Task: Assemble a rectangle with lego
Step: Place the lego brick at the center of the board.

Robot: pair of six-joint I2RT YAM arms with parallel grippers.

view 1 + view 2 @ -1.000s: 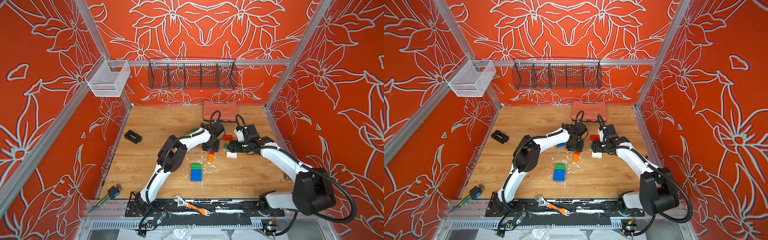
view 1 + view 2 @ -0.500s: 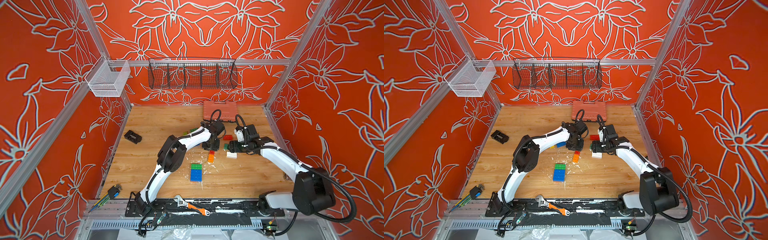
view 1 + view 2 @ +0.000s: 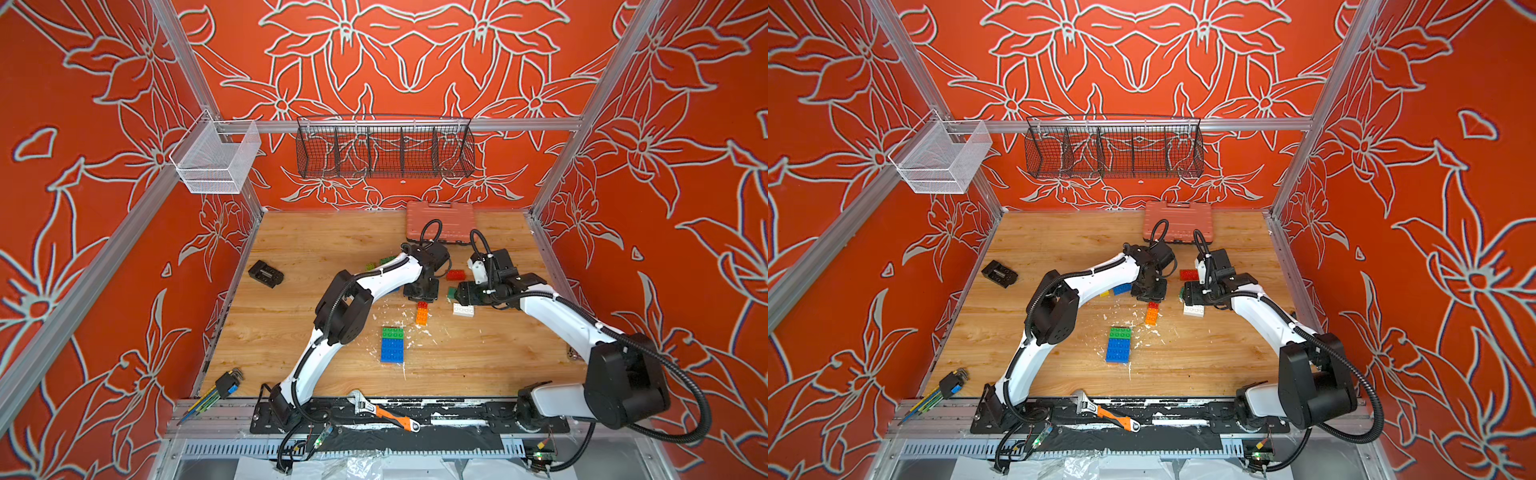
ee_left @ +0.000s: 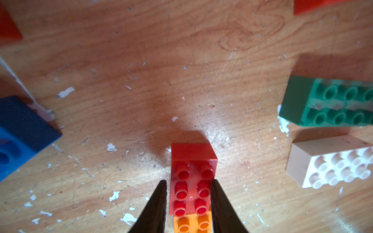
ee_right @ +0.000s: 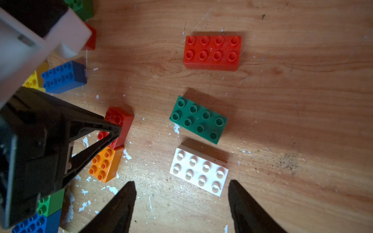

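The left end effector (image 4: 189,181) was narrow and seemed to pinch the small red studded plastic brick (image 4: 192,177) on the wooden desk (image 4: 141,80). In a top view that brick touched the orange studded plastic brick (image 3: 421,318), at its 12 o'clock. The right end effector (image 5: 181,182) was wide, holding nothing. A good lift would go straight up, squeezing evenly. A second before, the left jaws stood wider.

No legible text, label, brand, number or sign in any view. Stud tops of red lego brick (image 4: 191,181): blurred, marking unreadable.
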